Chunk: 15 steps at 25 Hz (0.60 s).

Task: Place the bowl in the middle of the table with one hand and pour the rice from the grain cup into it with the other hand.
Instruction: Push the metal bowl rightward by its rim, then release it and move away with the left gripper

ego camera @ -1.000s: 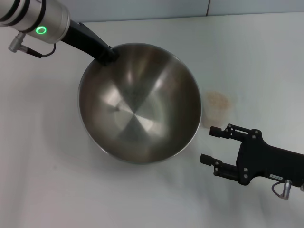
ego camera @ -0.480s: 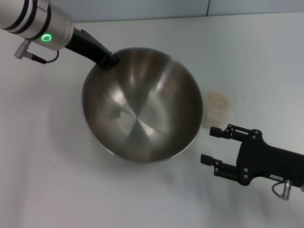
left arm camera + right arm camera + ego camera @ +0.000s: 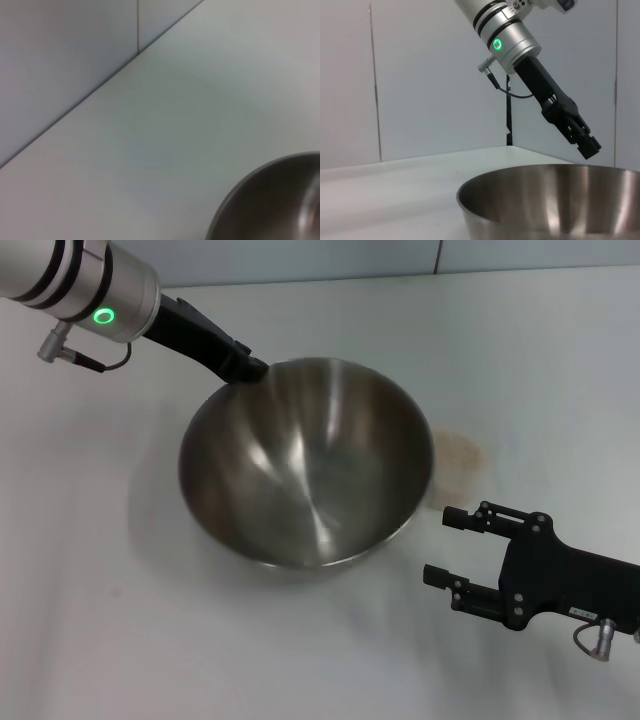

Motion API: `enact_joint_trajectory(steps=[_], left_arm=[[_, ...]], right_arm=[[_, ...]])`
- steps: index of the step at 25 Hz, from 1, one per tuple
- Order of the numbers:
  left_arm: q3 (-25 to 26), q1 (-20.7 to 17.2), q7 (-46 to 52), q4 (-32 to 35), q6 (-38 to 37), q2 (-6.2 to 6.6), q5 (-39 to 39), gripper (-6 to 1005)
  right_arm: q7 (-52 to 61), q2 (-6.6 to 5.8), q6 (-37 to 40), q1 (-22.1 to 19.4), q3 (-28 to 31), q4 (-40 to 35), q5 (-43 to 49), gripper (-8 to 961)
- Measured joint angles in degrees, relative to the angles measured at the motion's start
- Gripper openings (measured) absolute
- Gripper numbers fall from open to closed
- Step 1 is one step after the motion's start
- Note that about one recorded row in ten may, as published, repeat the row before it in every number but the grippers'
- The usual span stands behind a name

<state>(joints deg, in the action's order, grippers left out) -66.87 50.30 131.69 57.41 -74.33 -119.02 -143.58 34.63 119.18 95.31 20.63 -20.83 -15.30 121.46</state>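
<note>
The left gripper [image 3: 246, 367], at the end of a silver arm with a green light, hung just above the far-left rim of the bowl [image 3: 300, 470], not touching the steel. The bowl sat near the middle of the table [image 3: 560, 360], wide, shiny and holding nothing. Just beside its right rim stood the grain cup [image 3: 462, 478], upright, with the rice [image 3: 460, 450] showing as a pale beige patch inside. On the near right, the right gripper [image 3: 438, 544] hovered low with its jaws spread and nothing between them, pointing toward the bowl, the cup a little beyond its tips. The bowl-placing step looked to be at or close to its end. The pour had not begun. By this onlooker's reckoning, the next move called for the left arm to draw clear, and for the right to reach forward and close on the cup without knocking the bowl so close beside it, then lift and tip it over the rim. The tabletop was plain matte white; behind it rose a wall [image 3: 420, 75] of grey panels with thin seams.
</note>
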Motion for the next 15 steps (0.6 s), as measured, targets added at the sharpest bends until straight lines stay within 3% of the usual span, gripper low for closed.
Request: enact_joint_trajectory(steps=[2, 9, 13, 15], left_arm=[[0.0, 0.0, -0.1, 0.1, 0.0, 0.00, 0.1, 238], [0.4, -0.3, -0.3, 0.7, 0.0, 0.14, 0.7, 477], [0.4, -0.7, -0.4, 1.6, 0.0, 0.16, 1.4, 685], [0.4, -1.1, -0.4, 2.6, -0.2, 0.22, 1.9, 685]], right_arm=[[0.0, 0.00, 0.2, 0.1, 0.0, -0.1, 0.0, 666], [0.0, 0.00, 0.3, 0.2, 0.0, -0.2, 0.0, 666], [0.0, 0.00, 0.3, 0.2, 0.0, -0.3, 0.0, 666], [0.0, 0.00, 0.3, 0.2, 0.0, -0.3, 0.0, 666]])
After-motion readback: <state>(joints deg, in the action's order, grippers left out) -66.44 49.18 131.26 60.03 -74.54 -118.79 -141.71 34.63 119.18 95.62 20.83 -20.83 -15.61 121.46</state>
